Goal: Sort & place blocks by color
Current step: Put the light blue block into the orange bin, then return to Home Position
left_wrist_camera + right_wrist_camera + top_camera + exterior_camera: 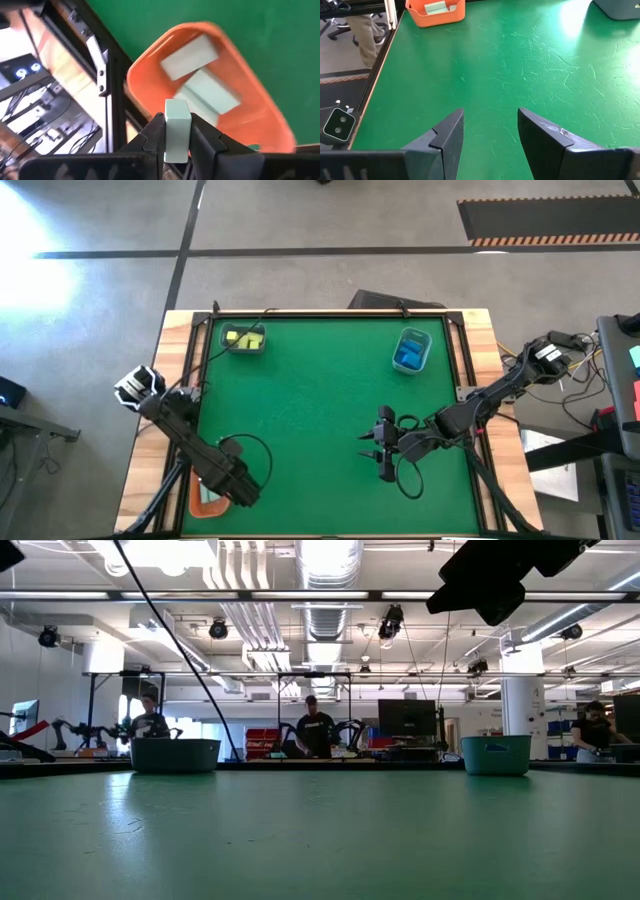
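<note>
- Mint block sits pinched in left gripper above orange tray; only the left wrist view shows it.
- Right gripper hovers partly open over bare mat.
- Yellow blocks and blue blocks lie in far trays.

Yellow blocks in far-left tray, blue blocks far-right, mint blocks in orange tray

Green counter; orange tray holding pale mint blocks; yellow blocks in one grey-blue tray, what look like blue blocks in another.
</note>
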### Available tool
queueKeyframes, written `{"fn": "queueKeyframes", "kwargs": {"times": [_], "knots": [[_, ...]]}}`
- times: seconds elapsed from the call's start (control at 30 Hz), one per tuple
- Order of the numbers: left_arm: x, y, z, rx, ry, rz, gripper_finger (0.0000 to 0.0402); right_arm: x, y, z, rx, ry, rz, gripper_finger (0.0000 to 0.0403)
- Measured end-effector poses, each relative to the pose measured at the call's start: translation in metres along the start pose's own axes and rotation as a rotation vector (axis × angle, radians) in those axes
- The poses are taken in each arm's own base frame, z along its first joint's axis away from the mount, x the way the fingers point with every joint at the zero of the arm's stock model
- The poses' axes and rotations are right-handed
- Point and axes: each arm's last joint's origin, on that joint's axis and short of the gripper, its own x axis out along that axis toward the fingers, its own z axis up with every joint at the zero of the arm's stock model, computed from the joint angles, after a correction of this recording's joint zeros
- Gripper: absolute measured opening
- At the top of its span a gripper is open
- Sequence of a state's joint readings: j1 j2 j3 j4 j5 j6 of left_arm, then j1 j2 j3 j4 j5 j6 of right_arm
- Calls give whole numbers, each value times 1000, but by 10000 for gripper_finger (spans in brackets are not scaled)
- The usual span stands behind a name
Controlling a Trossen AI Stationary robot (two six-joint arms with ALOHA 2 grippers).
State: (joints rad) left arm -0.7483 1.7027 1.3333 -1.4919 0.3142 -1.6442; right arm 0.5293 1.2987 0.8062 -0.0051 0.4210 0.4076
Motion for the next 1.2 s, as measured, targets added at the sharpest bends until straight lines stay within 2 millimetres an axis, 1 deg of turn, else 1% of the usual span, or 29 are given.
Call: {"fn": "queueKeyframes", "kwargs": {"times": [0.1, 0.2, 0.37, 0.63, 0.8, 0.87, 0.93, 1.07, 1.13, 1.2], "knots": [[9, 1, 0, -3, 23, 28, 61, 0, 0, 0, 0, 0, 0, 171], [15, -2, 2, 4, 28, 9, 78, 0, 0, 0, 0, 0, 0, 171], [19, -3, 3, 7, 28, 2, 85, 0, 0, 0, 0, 1, 0, 171], [18, -4, 4, 24, 4, -15, 88, 0, 0, 0, -7, 1, 0, 171], [14, -8, 6, 111, -104, -59, 88, 0, 0, 0, -69, 2, 0, 171], [12, -15, 7, 208, -187, -125, 88, 0, 0, 0, -97, 2, 0, 171], [8, -26, 8, 366, -314, -241, 85, 0, 0, 0, -130, 2, 0, 171], [-10, -54, 8, 759, -650, -507, 70, 0, 0, 0, -220, -2, 1, 171], [-22, -65, 11, 941, -839, -591, 60, 0, 0, 1, -279, -15, 4, 171], [-33, -69, 16, 1068, -998, -630, 49, 0, 1, 2, -340, -33, 8, 171]]}}
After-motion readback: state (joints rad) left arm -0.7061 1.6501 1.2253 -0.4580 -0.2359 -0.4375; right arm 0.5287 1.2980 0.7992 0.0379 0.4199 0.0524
